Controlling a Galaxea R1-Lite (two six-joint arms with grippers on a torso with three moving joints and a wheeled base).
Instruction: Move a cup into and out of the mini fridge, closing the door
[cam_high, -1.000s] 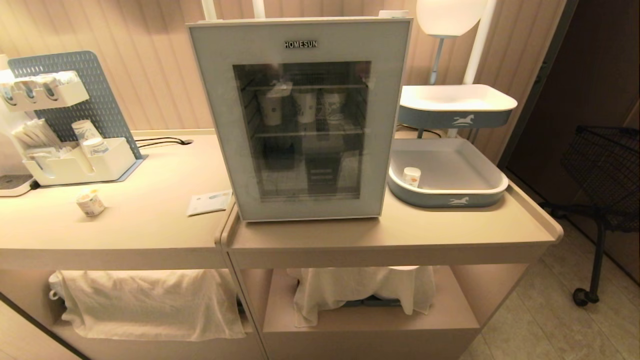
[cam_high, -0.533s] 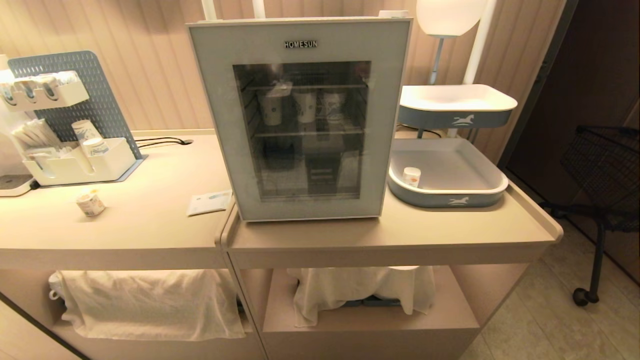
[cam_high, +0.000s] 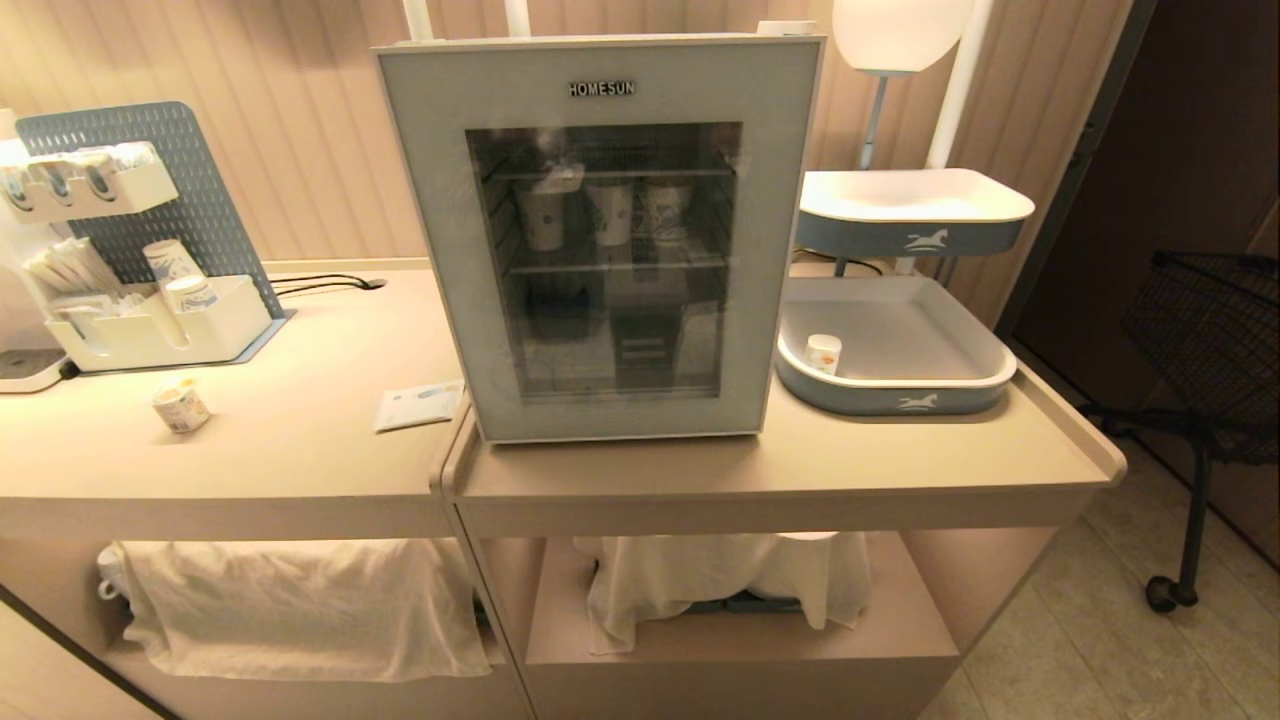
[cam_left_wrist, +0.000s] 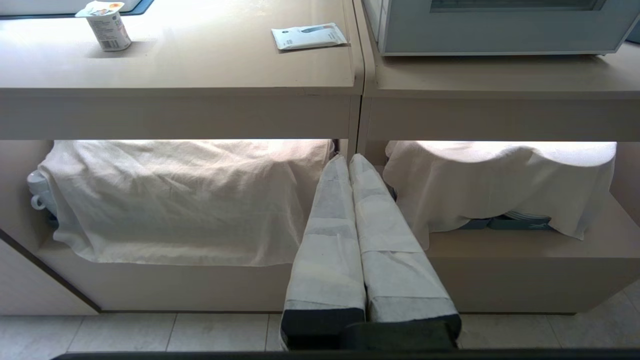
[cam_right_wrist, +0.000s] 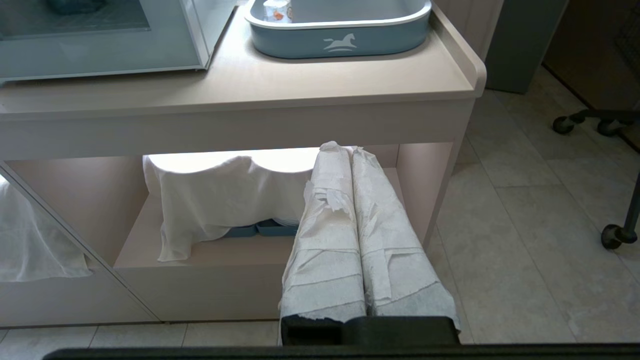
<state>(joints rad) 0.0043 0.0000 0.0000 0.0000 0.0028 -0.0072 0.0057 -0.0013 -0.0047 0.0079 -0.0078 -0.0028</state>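
I see the cup (cam_high: 181, 406) on the left table (cam_high: 300, 450), squat and white with a foil lid and orange fruit print, well left of the fridge (cam_high: 600, 240). The door (cam_high: 440, 250) is shut flat, its dark glass showing wire shelves. My left gripper (cam_left_wrist: 349, 159) and right gripper (cam_right_wrist: 338, 148), both paper-wrapped, hang low before the table's front edge, fingers pressed together, holding nothing.
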